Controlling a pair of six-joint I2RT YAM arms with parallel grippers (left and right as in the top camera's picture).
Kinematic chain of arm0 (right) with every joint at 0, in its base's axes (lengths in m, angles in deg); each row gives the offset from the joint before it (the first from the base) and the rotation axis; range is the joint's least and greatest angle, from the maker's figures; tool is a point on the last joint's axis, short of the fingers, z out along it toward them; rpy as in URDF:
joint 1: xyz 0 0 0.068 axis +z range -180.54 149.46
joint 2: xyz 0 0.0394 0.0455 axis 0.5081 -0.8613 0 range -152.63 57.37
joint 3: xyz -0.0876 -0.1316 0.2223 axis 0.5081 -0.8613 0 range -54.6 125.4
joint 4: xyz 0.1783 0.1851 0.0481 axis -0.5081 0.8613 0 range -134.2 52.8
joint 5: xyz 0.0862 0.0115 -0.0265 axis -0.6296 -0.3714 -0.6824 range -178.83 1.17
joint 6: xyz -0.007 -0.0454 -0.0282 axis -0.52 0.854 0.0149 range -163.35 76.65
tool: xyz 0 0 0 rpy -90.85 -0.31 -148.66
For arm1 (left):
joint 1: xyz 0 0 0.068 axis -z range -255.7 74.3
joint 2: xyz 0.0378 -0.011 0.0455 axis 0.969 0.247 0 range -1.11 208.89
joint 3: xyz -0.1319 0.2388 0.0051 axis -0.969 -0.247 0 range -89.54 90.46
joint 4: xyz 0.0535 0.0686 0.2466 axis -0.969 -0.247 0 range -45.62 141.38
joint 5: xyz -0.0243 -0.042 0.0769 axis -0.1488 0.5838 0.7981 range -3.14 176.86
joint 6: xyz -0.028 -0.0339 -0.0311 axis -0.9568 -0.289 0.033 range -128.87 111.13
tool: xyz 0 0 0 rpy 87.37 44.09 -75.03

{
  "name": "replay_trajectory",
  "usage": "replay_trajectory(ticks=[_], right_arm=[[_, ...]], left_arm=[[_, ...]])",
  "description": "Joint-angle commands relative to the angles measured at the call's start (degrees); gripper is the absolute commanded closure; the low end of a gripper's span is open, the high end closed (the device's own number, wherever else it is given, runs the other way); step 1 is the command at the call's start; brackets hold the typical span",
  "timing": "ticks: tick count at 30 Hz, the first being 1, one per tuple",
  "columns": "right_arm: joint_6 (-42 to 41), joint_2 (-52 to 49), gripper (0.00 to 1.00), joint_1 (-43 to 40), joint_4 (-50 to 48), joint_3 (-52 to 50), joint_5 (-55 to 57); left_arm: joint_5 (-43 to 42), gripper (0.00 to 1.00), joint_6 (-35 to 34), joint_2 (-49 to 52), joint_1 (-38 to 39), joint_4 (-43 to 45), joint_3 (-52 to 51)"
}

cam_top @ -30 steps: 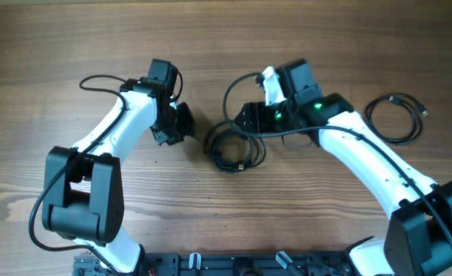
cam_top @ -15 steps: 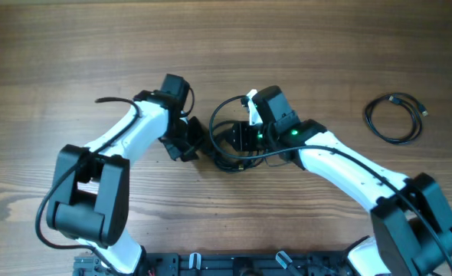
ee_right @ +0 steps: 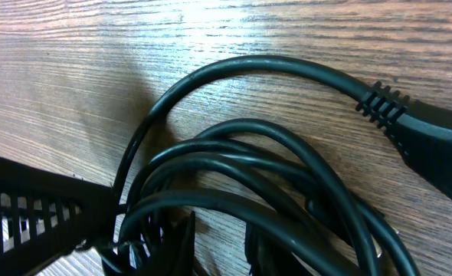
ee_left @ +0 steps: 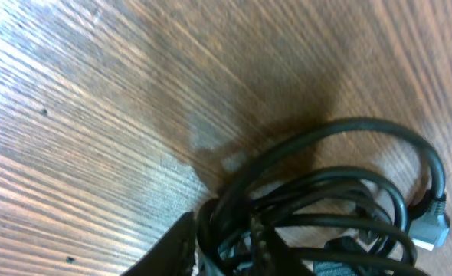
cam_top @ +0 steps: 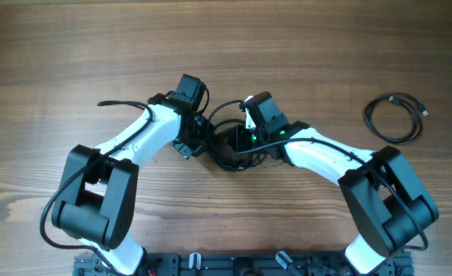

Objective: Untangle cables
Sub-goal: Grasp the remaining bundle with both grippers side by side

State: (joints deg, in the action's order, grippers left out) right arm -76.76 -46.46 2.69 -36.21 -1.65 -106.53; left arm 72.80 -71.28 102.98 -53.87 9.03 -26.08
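A tangled bundle of thin black cables (cam_top: 227, 162) lies at the table's middle, with both grippers pressed in from either side. My left gripper (cam_top: 204, 142) comes from the left. In its wrist view the left gripper (ee_left: 222, 239) is part open with several strands of the cables (ee_left: 364, 123) between its fingers, and a silver-tipped plug (ee_left: 434, 226) shows at the right. My right gripper (cam_top: 240, 142) comes from the right. In its wrist view the right gripper (ee_right: 220, 239) has its fingers a narrow way apart over wood, with strands of the cables (ee_right: 249, 65) crossing its tips. A black moulded plug (ee_right: 433, 142) lies at the right.
A separate coiled black cable (cam_top: 368, 121) lies alone at the right of the table. The left arm's thick wire (cam_top: 122, 102) loops out behind it. A black ribbed part of the left gripper (ee_right: 27, 211) fills the lower left of the right wrist view.
Both arms have moved inward onto the bundle from either side. The right jaws have narrowed a lot; the left jaws have stayed part open.
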Motion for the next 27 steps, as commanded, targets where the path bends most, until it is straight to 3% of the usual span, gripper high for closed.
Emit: replay_trajectory(ticks=[1, 9, 14, 18, 23, 26, 27], right_arm=[[-0.7, -0.7, 0.75, 0.3, -0.4, -0.4, 1.3], [-0.7, -0.7, 0.75, 0.3, -0.5, -0.4, 1.3], [-0.7, -0.7, 0.76, 0.3, -0.5, -0.4, 1.2], [-0.7, -0.7, 0.76, 0.3, -0.5, -0.4, 1.3], [-0.7, -0.7, 0.76, 0.3, -0.5, -0.4, 1.2], [-0.6, -0.7, 0.77, 0.3, -0.4, -0.4, 1.3], [-0.7, -0.7, 0.83, 0.3, -0.2, -0.4, 1.7]], left_arm=[[1.9, 0.78, -1.1, 0.7, 0.2, 0.2, -0.3], [0.3, 0.73, -3.0, 0.7, 1.5, -0.5, -0.3], [0.0, 0.74, -3.1, 0.7, 1.8, -0.5, -0.3], [0.0, 0.8, -3.1, 0.7, 2.0, -0.5, -0.3], [0.0, 0.96, -3.0, 0.7, 2.0, -0.5, -0.3], [0.1, 0.96, -2.3, 0.7, 2.0, -0.7, -0.3], [0.4, 0.96, -2.2, 0.7, 1.9, -0.9, -0.3]])
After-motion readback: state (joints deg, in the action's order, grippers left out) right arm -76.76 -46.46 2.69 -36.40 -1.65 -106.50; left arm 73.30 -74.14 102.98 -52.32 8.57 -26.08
